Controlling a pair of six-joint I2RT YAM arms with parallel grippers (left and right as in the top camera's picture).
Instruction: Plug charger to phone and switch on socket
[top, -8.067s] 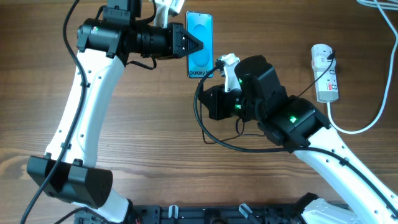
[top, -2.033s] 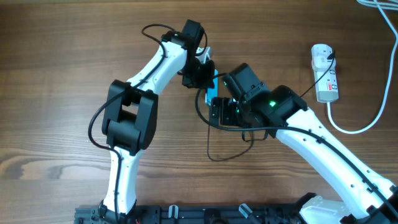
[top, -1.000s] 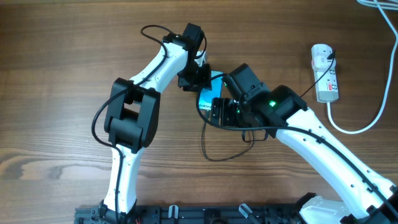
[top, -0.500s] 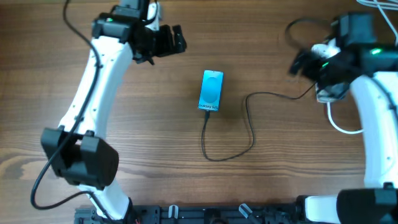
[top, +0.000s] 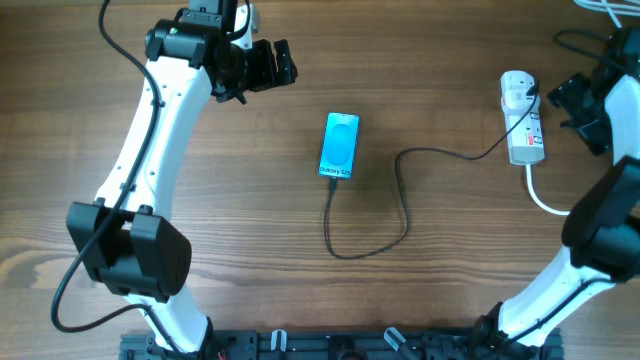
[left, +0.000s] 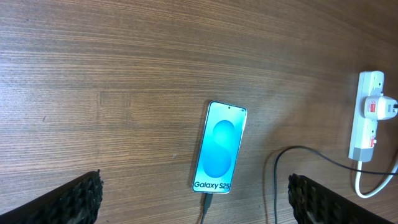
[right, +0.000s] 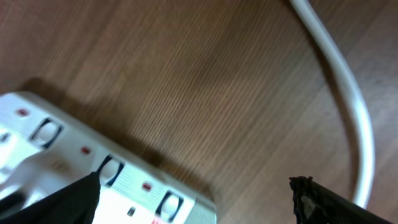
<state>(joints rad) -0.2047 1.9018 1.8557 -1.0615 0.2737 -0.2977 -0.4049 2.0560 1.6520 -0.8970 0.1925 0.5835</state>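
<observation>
The phone (top: 340, 146) lies flat mid-table, cyan screen up, "Galaxy" lettering at its near edge (left: 219, 146). The charger (top: 401, 190), a thin black cable, meets the phone's lower edge with its plug tip (left: 206, 200), loops across the wood and runs to a white plug in the socket (top: 522, 120). My left gripper (top: 283, 68) hangs open, far up and left of the phone, its fingers (left: 71, 202) empty. My right gripper (top: 572, 108) is open just right of the socket; its fingers (right: 326, 202) are over the wood beside it.
The socket's thick white lead (top: 545, 200) curves off toward the right table edge and shows close up (right: 348, 93) in the right wrist view. More cables (top: 600, 10) lie at the far right corner. Bare wood surrounds the phone.
Both arms have left the phone, which now lies flat with the cable attached. The left gripper opened and drew back to the left. The right arm swung right to the socket.
</observation>
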